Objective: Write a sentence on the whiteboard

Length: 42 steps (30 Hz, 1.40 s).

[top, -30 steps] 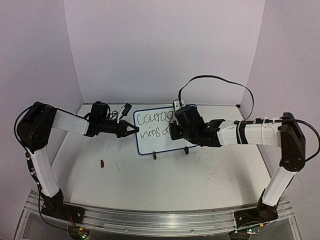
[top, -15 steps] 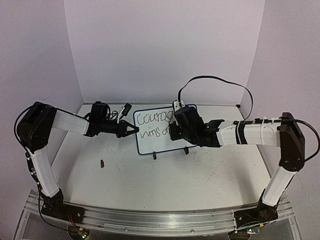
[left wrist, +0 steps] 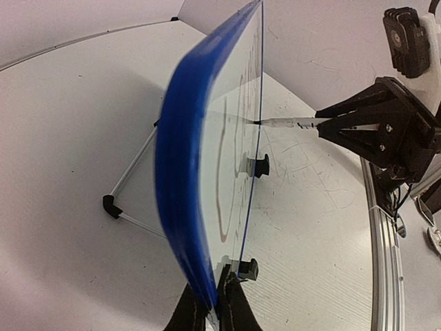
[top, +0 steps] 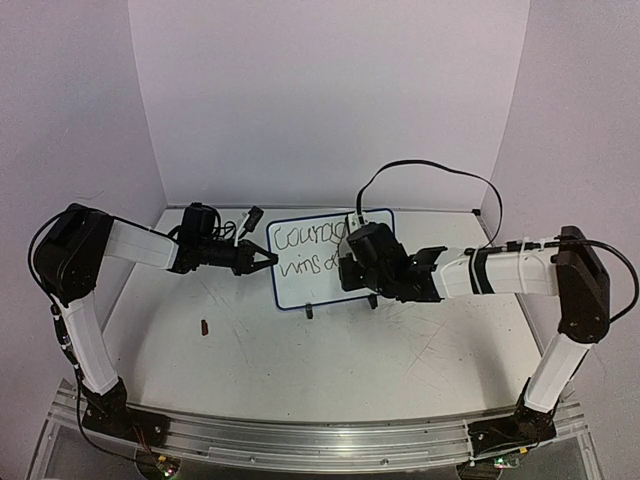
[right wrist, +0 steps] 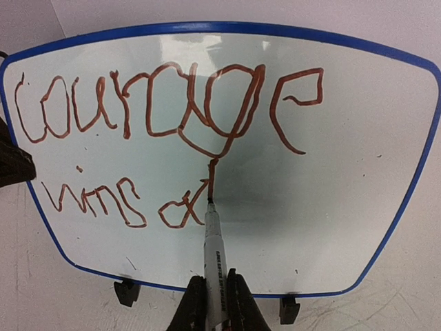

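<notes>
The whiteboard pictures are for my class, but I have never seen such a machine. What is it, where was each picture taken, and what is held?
This is a robot with two arms bolted at the near edge of the table. One picture looks down from above and behind them; the other two come from wrist cameras. The left hand is shut on the edge of the standing whiteboard. The right hand is shut on a marker, its tip on the board, partway through the sentence: "Courage" above "wins" and a started word. A small dark object lies on the table.
</notes>
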Tool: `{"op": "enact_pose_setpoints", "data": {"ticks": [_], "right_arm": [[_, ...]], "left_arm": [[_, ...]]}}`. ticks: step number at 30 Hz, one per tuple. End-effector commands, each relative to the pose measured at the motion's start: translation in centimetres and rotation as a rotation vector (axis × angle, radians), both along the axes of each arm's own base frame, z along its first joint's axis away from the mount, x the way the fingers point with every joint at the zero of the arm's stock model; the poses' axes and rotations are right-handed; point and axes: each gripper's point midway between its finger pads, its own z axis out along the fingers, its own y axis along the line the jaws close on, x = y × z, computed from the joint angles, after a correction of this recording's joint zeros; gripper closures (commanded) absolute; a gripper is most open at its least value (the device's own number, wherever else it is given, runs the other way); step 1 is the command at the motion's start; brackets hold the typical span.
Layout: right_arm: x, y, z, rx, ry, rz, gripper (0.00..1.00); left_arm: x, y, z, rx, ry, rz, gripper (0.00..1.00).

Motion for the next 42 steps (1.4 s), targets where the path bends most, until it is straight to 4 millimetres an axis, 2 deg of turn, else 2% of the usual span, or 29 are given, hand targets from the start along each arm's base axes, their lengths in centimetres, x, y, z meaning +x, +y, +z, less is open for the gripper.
{"op": "enact_pose_setpoints", "data": {"ticks": [1,13,16,19,22,25,27,30,42], "right_arm": [[-0.3,-0.4,-1.5,-0.006,0.029,-0.016,1.0],[-1.3,-0.7,-3.2,-0.016,0.064,-0.01,1.0],[-1.2,-1.1,-2.7,-0.022,0.047,-0.029,1.0],[-0.5,-2.0,0.1,-0.028,-0.031,-0.065,1.0],[-0.3,-1.9,4.5,0.037,-0.117,-0.055,1.0],[-0.8,-1.1,7.0,0.092,-0.16,0.013,1.0],[-1.5,-0.6,6.9,0.118,-0.15,0.066,1.0],[-1.5,-0.8,5.2,0.083,-0.124,0.061,1.0],[-1.1,-1.4,3.5,0.022,-0.12,0.041,1.0]], "left_arm": [[2.4,1.5,-0.6,0.105,-0.084,0.112,1.0],[2.4,1.5,-0.7,0.106,-0.079,0.112,1.0],[2.4,1.5,-0.7,0.105,-0.079,0.11,1.0],[2.5,1.5,-0.8,0.106,-0.079,0.111,1.0],[2.5,1.5,-0.9,0.107,-0.076,0.111,1.0],[2.5,1.5,-0.9,0.106,-0.076,0.111,1.0],[2.5,1.5,-0.9,0.107,-0.076,0.112,1.0],[2.5,1.5,-0.9,0.108,-0.076,0.112,1.0],[2.6,1.7,-1.3,0.124,-0.083,0.121,1.0]]}}
